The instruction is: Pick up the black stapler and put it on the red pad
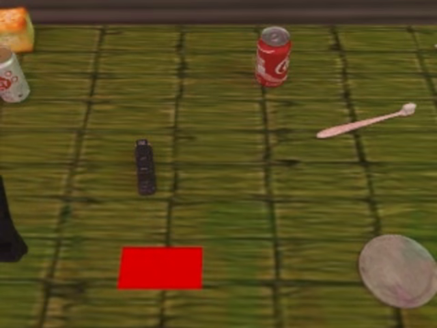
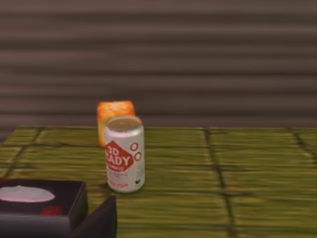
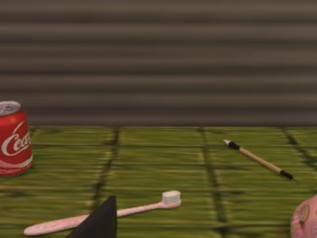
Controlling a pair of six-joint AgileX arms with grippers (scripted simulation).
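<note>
The black stapler [image 1: 145,167] lies lengthwise on the green mat, left of centre in the top view. Below it, apart from it, the red pad [image 1: 160,268] lies flat with nothing on it. My left gripper [image 1: 8,232] is parked at the table's left edge, well left of both. Its wrist view shows one dark fingertip [image 2: 101,218], with bare mat beside it and nothing held. My right gripper [image 3: 141,230] is outside the top view. One fingertip [image 3: 103,218] shows over the toothbrush, holding nothing. Neither wrist view shows the stapler or the pad.
A red cola can [image 1: 273,56] stands at the back centre. A white can [image 1: 11,76] and an orange block [image 1: 15,29] are at the back left. A pink toothbrush [image 1: 365,121] and a round plate [image 1: 398,270] lie on the right. A black box [image 2: 39,203] sits by my left gripper.
</note>
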